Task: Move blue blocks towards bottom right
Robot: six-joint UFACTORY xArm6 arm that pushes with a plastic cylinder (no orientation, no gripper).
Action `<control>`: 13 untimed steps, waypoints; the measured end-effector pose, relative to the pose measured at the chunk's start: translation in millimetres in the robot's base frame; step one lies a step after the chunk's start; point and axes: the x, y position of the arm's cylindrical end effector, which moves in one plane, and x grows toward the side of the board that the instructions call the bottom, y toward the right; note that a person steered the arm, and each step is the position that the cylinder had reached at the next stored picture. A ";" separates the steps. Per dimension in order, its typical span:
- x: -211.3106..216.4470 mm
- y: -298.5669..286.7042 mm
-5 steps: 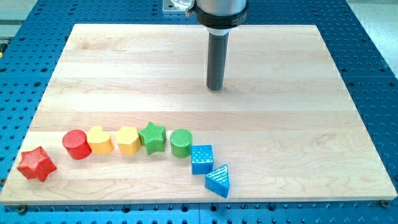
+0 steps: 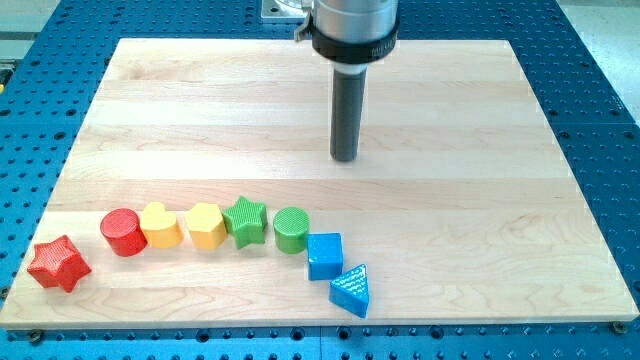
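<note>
A blue cube (image 2: 324,256) and a blue triangle (image 2: 351,290) lie near the board's bottom edge, a little right of the middle. The triangle is just below and right of the cube, almost touching it. My tip (image 2: 344,158) stands on the board well above both blue blocks, roughly a third of the board's depth away, and touches nothing.
A curved row runs left from the cube: green cylinder (image 2: 291,229), green star (image 2: 245,220), yellow hexagon (image 2: 206,225), yellow heart (image 2: 160,224), red cylinder (image 2: 123,232), red star (image 2: 58,263). The wooden board (image 2: 480,200) sits on a blue perforated table.
My tip has moved slightly toward the view's bottom. No block has moved.
</note>
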 end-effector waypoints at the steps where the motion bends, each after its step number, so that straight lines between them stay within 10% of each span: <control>1: 44.0 3.1; 2: 40.5 79.9; 4: 181.0 120.7; 10: 150.8 -184.5; 13: 126.5 -20.1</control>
